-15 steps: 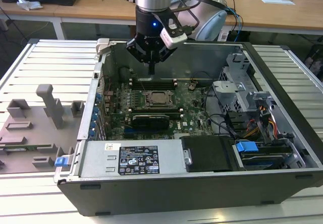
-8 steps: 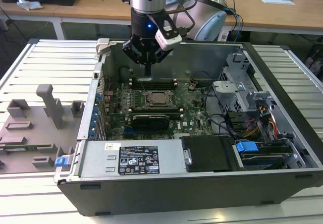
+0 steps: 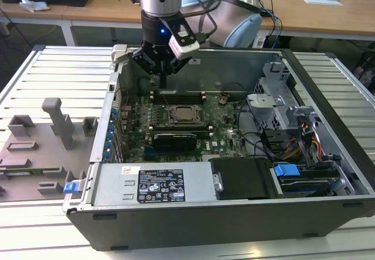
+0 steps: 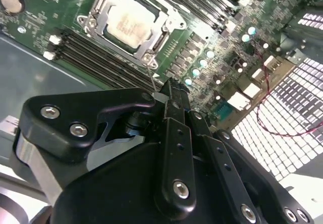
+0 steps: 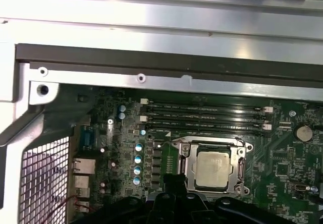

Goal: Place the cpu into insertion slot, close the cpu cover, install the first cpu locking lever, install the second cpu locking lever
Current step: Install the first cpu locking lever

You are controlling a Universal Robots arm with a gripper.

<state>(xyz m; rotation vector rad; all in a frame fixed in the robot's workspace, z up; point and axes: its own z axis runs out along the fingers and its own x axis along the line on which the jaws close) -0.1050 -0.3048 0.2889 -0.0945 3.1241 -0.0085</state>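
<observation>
Inside the open computer case [image 3: 328, 125], the cpu [image 5: 215, 168] already lies in the insertion slot [image 5: 187, 176], its pale metal top showing through the window of the cpu cover [image 4: 166, 19], which appears folded down over it. The tool [image 3: 163, 75] hangs above the memory slots [image 5: 202, 115], just beyond the socket, with its fingers [image 4: 174, 108] pressed together and nothing between them. Judging by this, the lever steps are in hand: the closed tip would need to reach a thin wire lever beside the cover and press it under its catch.
</observation>
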